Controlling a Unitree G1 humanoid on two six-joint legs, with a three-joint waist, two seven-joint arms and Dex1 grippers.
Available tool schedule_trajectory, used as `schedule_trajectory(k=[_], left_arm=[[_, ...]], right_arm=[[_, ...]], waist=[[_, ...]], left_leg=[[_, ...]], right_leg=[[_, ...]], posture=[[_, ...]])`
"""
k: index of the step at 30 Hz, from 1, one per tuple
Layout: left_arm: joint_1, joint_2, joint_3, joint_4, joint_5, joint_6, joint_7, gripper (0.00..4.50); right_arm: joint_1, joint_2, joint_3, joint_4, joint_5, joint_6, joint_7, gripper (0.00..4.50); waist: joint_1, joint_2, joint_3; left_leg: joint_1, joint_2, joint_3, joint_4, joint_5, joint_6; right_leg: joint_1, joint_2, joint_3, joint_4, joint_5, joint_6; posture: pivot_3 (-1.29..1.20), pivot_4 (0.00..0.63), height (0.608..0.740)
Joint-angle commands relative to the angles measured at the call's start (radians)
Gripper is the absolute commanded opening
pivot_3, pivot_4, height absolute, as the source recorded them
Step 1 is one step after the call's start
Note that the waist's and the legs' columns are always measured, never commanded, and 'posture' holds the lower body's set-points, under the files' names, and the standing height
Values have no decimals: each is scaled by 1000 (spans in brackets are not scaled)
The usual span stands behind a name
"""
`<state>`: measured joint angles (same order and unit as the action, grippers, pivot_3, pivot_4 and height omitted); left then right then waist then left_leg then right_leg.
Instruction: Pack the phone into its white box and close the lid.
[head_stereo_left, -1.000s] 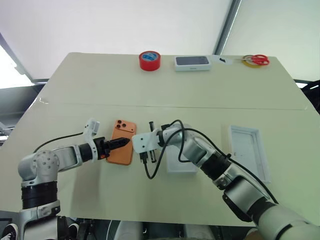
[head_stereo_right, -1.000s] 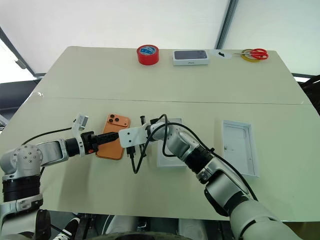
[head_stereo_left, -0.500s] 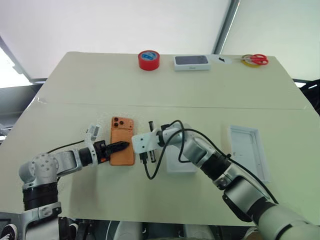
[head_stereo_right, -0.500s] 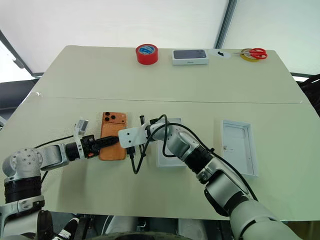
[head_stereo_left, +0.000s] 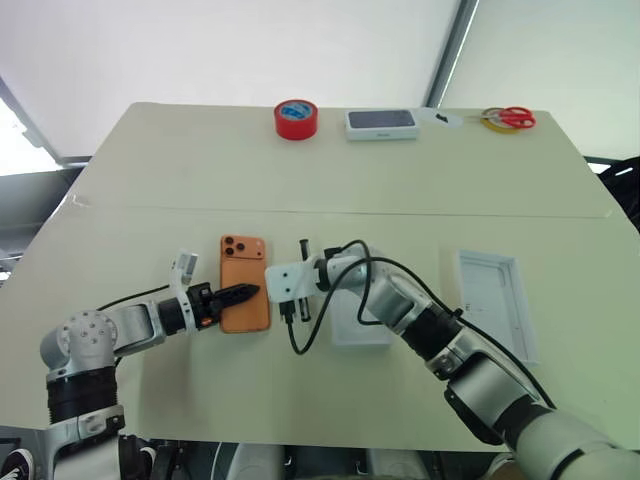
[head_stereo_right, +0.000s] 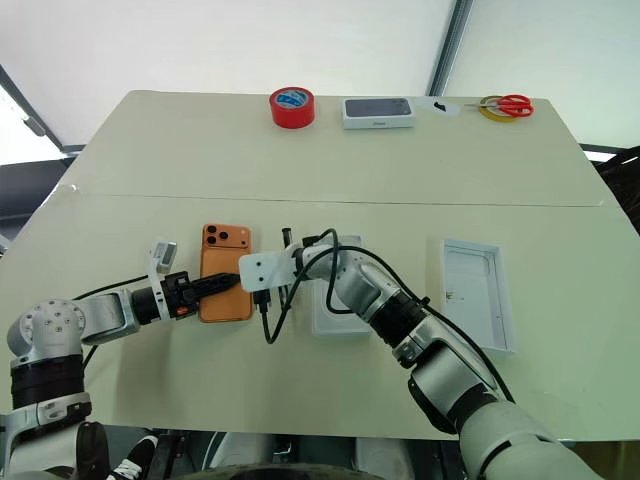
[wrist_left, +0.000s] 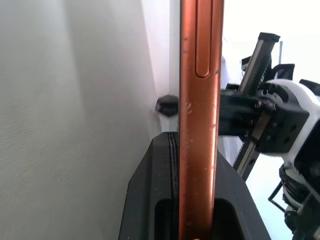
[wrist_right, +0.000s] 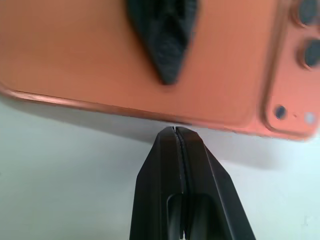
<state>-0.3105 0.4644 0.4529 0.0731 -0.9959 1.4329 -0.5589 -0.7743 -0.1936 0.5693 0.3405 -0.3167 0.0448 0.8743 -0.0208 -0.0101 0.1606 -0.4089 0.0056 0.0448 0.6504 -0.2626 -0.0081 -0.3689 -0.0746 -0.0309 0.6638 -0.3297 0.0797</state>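
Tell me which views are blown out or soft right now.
Left eye view: pale backdrop beyond the beige table is washed out, yet the flat orange phone reads sharp. Left wrist view: phone edge sharp, bright glare at the far side. Right wrist view: phone's back close and soft, lenses blurred, with a soft shadow beneath its edge.

phone (head_stereo_left: 245, 283): in the left gripper, left of the white box (head_stereo_left: 358, 322)
lid (head_stereo_left: 495, 300): right of that box
tape roll (head_stereo_left: 296, 119): far edge
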Motion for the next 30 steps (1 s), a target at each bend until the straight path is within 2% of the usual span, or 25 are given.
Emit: schedule_trajectory(k=[1, 4, 8, 12, 17, 23, 28, 30], left_arm=[[-6, -17, 67, -13, -78, 25, 0, 30], [2, -26, 80, -46, -106, 25, -1, 0], [36, -37, 58, -152, -120, -46, -28, 0], [45, -51, 60, -191, -176, -66, -41, 0], [23, -39, 51, -165, -203, -62, -12, 0], [-5, -46, 33, -160, -268, -39, 23, 0], [-16, -43, 9, -151, -267, -53, 41, 0], [-21, -39, 5, -150, -276, -49, 51, 0]], right_arm=[[-7, 21, -126, -61, 151, 52, 41, 0], [28, -6, -206, -205, 346, 202, 185, 832], [157, -195, -257, -430, 472, 206, 353, 2775], [337, -431, -301, -460, 469, 16, 461, 2775], [471, -538, -368, -547, 542, -13, 486, 2775], [536, -539, -367, -619, 560, -13, 436, 2775], [566, -548, -335, -598, 502, -68, 416, 2775], [558, -549, -319, -566, 456, -97, 399, 2248]], waist=[[0, 0, 0], [1, -2, 1], [6, -2, 1], [10, -3, 2], [-2, -3, 4], [8, -4, 4], [13, -5, 4], [10, -5, 5]], left_leg=[[0, 0, 0, 0, 0, 0], [-1, 0, 0, -1, 0, 0], [-1, 0, 0, -1, -1, 2], [-1, -1, 0, -1, -4, 6], [0, 2, 0, -3, -3, 6], [0, 5, 0, -2, -2, 4], [0, 5, 0, -1, -2, 4], [0, 5, 0, -1, -2, 3]], right_leg=[[0, 0, 0, 0, 0, 0], [0, 0, 0, 0, 0, 0], [0, 0, 0, -2, 0, 0], [4, -2, 0, -7, 0, 0], [3, 0, 0, -8, 0, 0], [4, 3, -1, -9, 0, 0], [5, 3, -1, -9, 0, 0], [5, 3, -1, -10, 0, 0]], posture=[[0, 150, 740], [0, 150, 740], [0, 150, 740], [0, 150, 740], [0, 150, 740], [0, 150, 740], [0, 150, 740], [0, 150, 740]])
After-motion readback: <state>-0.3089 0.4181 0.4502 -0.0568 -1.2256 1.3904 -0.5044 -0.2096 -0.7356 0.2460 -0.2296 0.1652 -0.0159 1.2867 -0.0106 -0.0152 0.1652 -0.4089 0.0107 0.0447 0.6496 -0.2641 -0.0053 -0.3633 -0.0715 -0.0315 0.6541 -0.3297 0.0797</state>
